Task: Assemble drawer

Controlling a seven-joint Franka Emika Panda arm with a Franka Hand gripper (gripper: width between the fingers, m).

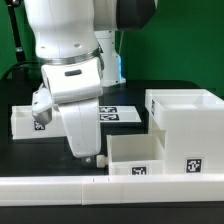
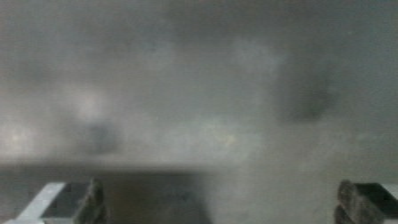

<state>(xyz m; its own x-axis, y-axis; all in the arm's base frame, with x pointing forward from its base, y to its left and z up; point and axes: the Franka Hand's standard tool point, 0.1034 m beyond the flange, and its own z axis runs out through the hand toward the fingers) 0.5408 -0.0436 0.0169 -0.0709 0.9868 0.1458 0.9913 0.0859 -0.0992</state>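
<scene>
We list the drawer in three parts: housing [image 1: 186,112] at the exterior view's right, one tray [image 1: 133,160] right at its left side, and a second tray [image 1: 24,120] well apart at the left. The gripper [image 1: 88,152] hangs low beside the first tray. In the wrist view its fingers [image 2: 63,200] stand spread wide, holding nothing.
</scene>
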